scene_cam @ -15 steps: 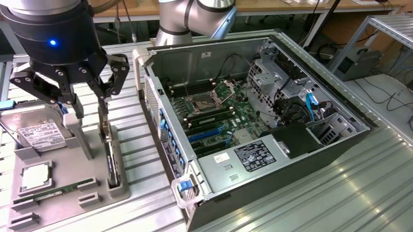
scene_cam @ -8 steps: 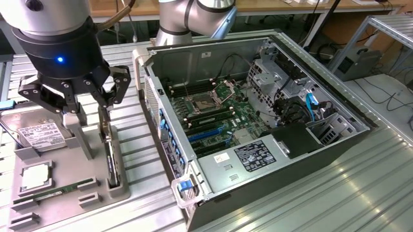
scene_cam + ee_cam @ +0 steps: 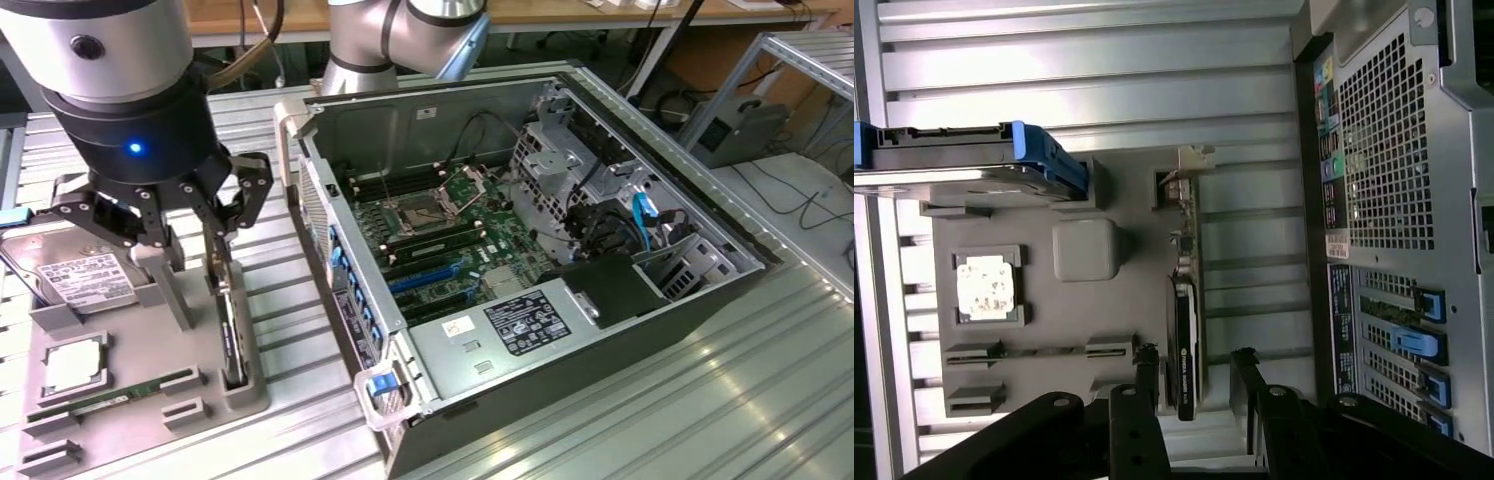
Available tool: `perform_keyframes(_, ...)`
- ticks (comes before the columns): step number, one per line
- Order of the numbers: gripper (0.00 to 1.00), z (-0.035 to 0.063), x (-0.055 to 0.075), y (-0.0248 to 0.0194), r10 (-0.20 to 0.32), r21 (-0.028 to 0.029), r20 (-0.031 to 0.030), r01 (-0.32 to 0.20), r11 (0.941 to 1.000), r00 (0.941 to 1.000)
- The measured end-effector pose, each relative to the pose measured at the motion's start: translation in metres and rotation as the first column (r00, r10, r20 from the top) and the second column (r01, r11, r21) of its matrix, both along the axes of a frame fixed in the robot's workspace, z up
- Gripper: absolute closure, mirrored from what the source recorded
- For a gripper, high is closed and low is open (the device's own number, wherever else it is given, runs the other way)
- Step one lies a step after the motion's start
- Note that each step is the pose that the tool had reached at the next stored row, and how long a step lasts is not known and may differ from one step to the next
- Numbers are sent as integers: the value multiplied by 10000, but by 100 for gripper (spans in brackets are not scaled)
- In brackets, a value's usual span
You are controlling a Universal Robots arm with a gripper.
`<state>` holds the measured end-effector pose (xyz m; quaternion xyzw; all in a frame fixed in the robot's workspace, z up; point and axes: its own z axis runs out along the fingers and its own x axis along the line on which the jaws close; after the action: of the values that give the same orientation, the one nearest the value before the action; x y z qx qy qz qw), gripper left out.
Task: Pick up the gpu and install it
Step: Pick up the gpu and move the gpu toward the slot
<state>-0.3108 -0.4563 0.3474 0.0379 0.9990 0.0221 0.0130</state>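
Along the side of the grey tray [image 3: 127, 335] [image 3: 1054, 310] that faces the computer case [image 3: 360, 130] [image 3: 1384, 150], we see the gpu [image 3: 234, 330] [image 3: 1184, 340] standing on its long edge in a narrow slot, thin and dark; in the wrist view its silver bracket [image 3: 1179, 180] sits at the end away from the pincer. The pincer [image 3: 191, 225] [image 3: 1194, 385] hangs over the card's other end with its jaws part open and nothing between them but air; in the wrist view one finger [image 3: 1144, 380] lies to each side of the card's line, and we cannot tell whether either touches it.

Beside the card, toward the case, a bare strip of the ribbed metal table [image 3: 667, 400] [image 3: 1084, 60] separates the tray's edge from the case wall; blue latches [image 3: 354, 300] [image 3: 1414, 340] line that wall. On the card's other side, a raised grey block [image 3: 160, 285] [image 3: 1086, 248] stands near it; beyond lie the memory stick [image 3: 114, 397] [image 3: 1044, 351], the processor [image 3: 74, 365] [image 3: 986, 287] and the hard drive [image 3: 80, 280] [image 3: 964, 160], each in its own seat, well apart from the card. The case lies on its side with the open face up.
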Motion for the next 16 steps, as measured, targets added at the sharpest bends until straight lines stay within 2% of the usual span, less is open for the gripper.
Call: perform_keyframes(16, 58, -317, 0, 0, 1, 0, 0, -1, 10000, 10000)
